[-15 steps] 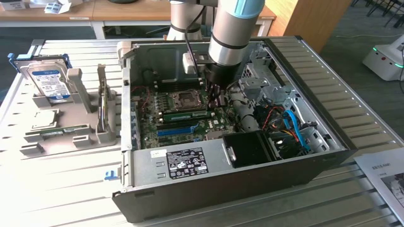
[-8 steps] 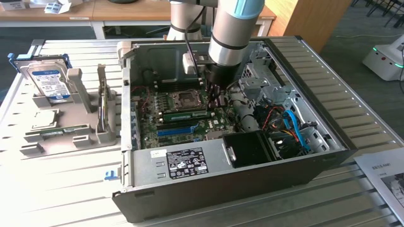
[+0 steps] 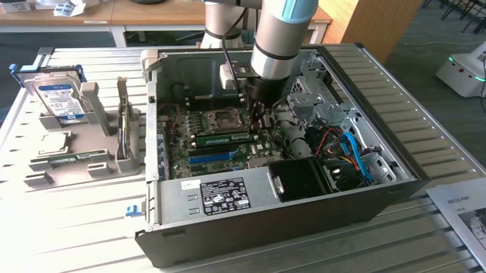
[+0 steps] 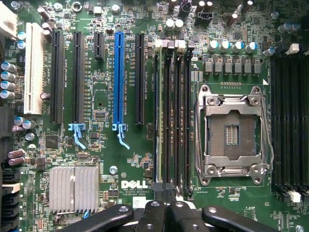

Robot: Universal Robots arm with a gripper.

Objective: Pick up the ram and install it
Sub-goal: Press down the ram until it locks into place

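The ram (image 3: 225, 138) is a thin green stick standing on edge in a memory slot of the motherboard (image 3: 199, 149), beside the processor socket (image 3: 225, 118). In the wrist view the ram (image 4: 159, 121) is seen edge-on in the slot nearest the blue slot strip (image 4: 119, 77). My gripper (image 3: 258, 112) hangs inside the open computer case, just above the board near one end of the ram. Its black fingers meet with nothing between them, and the gripper (image 4: 166, 195) is shut above that end of the slot.
The case walls (image 3: 379, 96) ring the board, with a drive cage, a black fan duct (image 3: 304, 177) and cables at the exterior view's right. A grey holder (image 3: 83, 165) outside carries a hard drive (image 3: 61, 96) and another green stick (image 3: 74, 157).
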